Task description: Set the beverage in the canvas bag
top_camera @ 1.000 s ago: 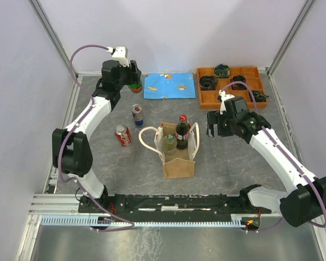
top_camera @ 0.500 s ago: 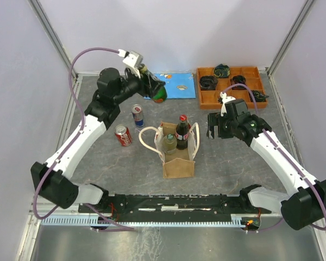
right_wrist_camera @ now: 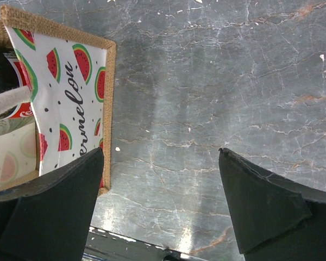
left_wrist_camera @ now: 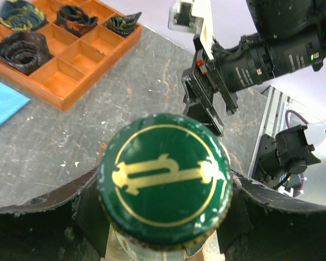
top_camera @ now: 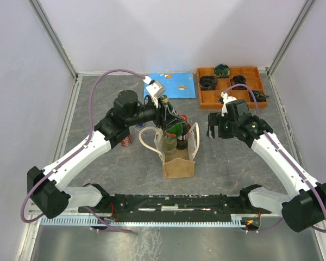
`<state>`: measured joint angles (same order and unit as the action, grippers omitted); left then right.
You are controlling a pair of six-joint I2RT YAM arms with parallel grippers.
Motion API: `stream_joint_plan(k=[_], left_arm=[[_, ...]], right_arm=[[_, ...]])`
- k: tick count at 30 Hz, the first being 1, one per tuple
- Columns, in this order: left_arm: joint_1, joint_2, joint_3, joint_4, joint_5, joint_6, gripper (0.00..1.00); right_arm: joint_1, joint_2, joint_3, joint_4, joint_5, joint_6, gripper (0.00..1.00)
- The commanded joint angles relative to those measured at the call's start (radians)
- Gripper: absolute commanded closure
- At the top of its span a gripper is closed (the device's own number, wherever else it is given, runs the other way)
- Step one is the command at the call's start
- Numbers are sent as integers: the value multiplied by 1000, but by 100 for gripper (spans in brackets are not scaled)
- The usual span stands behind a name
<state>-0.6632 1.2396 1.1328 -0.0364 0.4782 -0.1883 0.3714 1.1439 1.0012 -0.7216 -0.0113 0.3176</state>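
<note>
Between the fingers of the left end effector, a green-capped bottle is gripped around its body. Just below that end effector, the canvas bag is stood mouth-up on the desk, and a cola bottle is seen inside. Beside the bag, clear of it, the right end effector is spread open. Farther back, an orange tray is set.
</note>
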Motion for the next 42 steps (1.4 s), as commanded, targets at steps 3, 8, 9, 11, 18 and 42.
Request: stream_joint_plan(k=[3,8,9,11,18,42], left_arm=[[-51,-17,-8,203,45,-2,97],[-99,5,-45,233,61,18,97],[-108,12,-56,241,62,22,97],[-123,26,-78,262,62,32,97],[-178,83,-133,347,37,105,97],[-256,256,-288,595,-179,288,97]], right_arm=[[3,-20,4,30,0,7,6],[2,-26,-1,22,13,6,6],[3,-26,-1,22,14,6,6],[2,-26,-1,22,14,7,6],[2,-30,-4,16,18,8,6],[3,-99,-58,-22,23,6,6]])
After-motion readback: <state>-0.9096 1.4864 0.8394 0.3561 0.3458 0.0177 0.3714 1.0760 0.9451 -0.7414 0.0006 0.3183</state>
